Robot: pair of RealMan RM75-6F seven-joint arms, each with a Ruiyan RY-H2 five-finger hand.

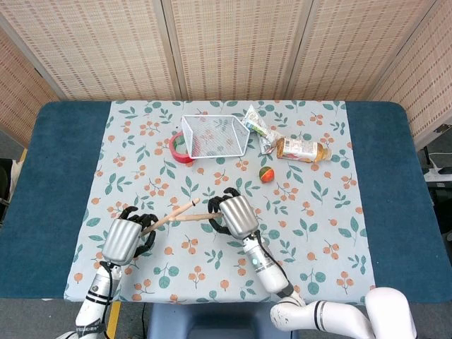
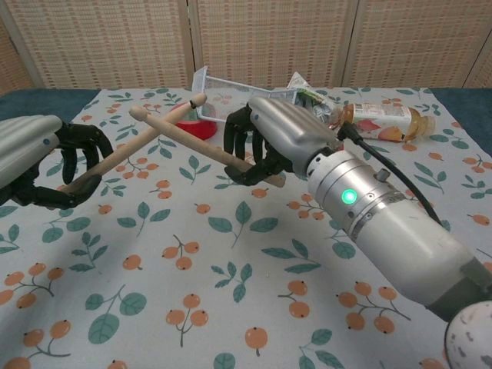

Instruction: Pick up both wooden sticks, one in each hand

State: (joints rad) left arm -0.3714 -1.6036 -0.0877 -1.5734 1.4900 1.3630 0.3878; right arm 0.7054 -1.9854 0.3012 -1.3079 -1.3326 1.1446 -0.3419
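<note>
While both sticks are held off the cloth, they cross just left of the frame's centre in the head view.

Left hand (image 1: 127, 239): lower left of the head view, fingers curled round the left stick (image 1: 169, 214), which slants up and to the right from the fist. In the chest view this hand (image 2: 42, 157) sits at the left edge, dark fingers (image 2: 81, 142) wrapped on the stick's (image 2: 146, 142) lower end.

Right hand (image 1: 236, 215): lower centre of the head view, fingers closed round the right stick (image 1: 191, 217), which runs nearly level to the left. In the chest view the hand (image 2: 280, 138) is at centre and its stick (image 2: 200, 146) slants up to the left, crossing the other near their tips.

Table covering: floral cloth (image 1: 325, 212) over blue table (image 1: 395, 183).

Other items, upper centre of the head view:
- white wire basket (image 1: 214, 135), tipped
- red tape roll (image 1: 178, 147), just left of the basket
- snack packet (image 1: 258, 128)
- bottle (image 1: 302, 150), lying on its side
- small orange and green ball (image 1: 266, 174)
</note>
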